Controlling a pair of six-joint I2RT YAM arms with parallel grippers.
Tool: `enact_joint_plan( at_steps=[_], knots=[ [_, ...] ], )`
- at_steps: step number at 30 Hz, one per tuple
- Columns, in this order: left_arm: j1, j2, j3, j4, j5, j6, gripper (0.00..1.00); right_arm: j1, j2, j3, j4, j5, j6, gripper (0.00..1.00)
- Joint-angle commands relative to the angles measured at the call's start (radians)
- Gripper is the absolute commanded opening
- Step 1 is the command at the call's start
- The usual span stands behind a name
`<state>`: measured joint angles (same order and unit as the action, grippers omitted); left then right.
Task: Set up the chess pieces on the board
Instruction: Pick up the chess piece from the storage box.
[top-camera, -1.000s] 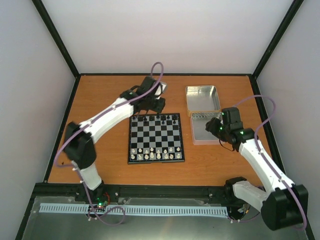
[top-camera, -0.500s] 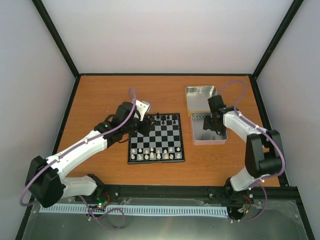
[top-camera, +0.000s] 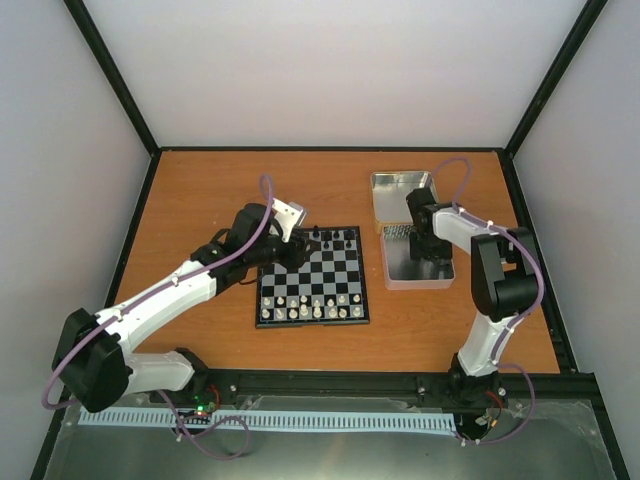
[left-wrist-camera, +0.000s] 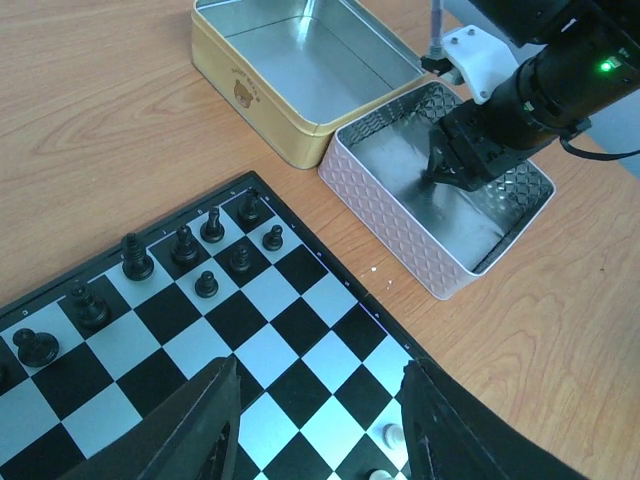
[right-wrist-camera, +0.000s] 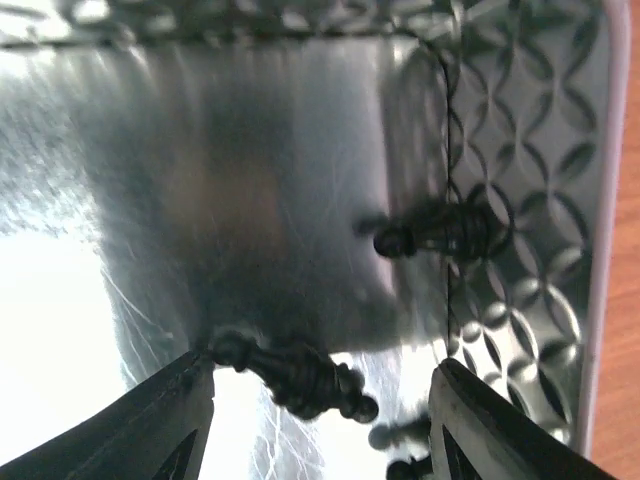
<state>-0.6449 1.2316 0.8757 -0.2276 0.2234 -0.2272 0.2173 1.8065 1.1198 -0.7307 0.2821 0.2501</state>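
Note:
The board (top-camera: 312, 278) lies mid-table. Several black chess pieces (top-camera: 322, 238) stand on its far rows, also in the left wrist view (left-wrist-camera: 185, 243). My left gripper (top-camera: 288, 252) hovers over the board's far left part, open and empty (left-wrist-camera: 320, 430). My right gripper (top-camera: 425, 245) is down inside the patterned tin (top-camera: 440, 278), open (right-wrist-camera: 320, 420). One black piece (right-wrist-camera: 295, 375) lies on its side between the fingers, not gripped. Another black piece (right-wrist-camera: 440, 235) lies against the tin wall.
White pieces (top-camera: 310, 306) fill the board's near rows; two show in the left wrist view (left-wrist-camera: 393, 435). An empty gold-sided tin (top-camera: 405, 195) stands just behind the patterned tin (left-wrist-camera: 400, 235), touching it. The right arm reaches over both tins.
My left gripper swung from behind the board to over its far left part. My right gripper moved from above down into the tin, its arm folding in.

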Motion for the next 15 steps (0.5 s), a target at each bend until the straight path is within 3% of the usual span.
enact_joint_plan(
  at_steps=[1, 6, 8, 12, 15],
  knots=[
    [0.007, -0.007, 0.002, 0.046, 0.014, 0.009, 0.44, -0.010, 0.050, 0.044, -0.002, 0.009, -0.038, 0.59],
    [0.007, -0.009, -0.001, 0.047, 0.015, 0.011, 0.44, -0.058, 0.046, 0.039, 0.039, -0.175, -0.035, 0.54],
    [0.007, -0.006, 0.000, 0.045, 0.018, 0.011, 0.43, -0.077, 0.049, 0.028, 0.044, -0.220, -0.020, 0.45],
    [0.007, -0.004, -0.001, 0.047, 0.018, 0.012, 0.42, -0.082, 0.043, 0.006, 0.047, -0.231, -0.011, 0.33],
    [0.007, -0.001, -0.002, 0.047, 0.020, 0.011, 0.41, -0.084, 0.037, -0.001, 0.045, -0.219, -0.008, 0.31]
  ],
)
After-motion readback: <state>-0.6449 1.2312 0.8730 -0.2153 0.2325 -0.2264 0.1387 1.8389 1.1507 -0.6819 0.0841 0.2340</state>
